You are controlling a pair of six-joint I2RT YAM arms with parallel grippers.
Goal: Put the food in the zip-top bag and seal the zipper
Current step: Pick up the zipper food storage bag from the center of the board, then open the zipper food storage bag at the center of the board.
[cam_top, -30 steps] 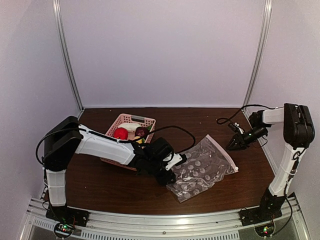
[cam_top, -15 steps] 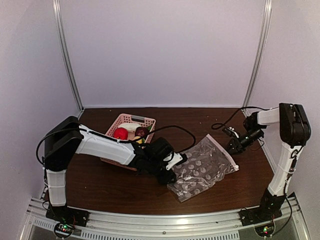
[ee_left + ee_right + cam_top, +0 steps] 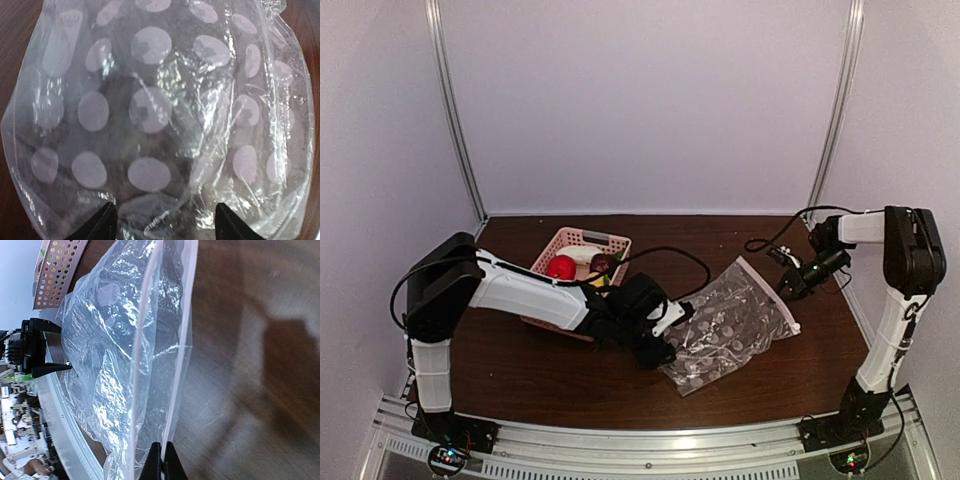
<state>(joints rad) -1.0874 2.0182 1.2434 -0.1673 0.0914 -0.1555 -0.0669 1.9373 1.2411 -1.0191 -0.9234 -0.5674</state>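
Evidently an early stage: on the dark brown wooden bench (image 3: 520,385) lies the clear, crinkly, white-dotted zip-top bag (image 3: 730,325), apparently empty. The small toy fruits and vegetables (image 3: 561,267) all sit in the pink lattice plastic basket (image 3: 612,240) nearby. The left gripper (image 3: 165,222) is spread at the bag's closed end. The right gripper (image 3: 162,460) is pressed together, pinching the mouth edge by the thin zipper strip (image 3: 144,330). Filling and sealing remain.

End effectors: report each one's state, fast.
Left end effector: open, facing the zip-top bag.
Right end effector: closed, pinching the zip-top bag's mouth edge.
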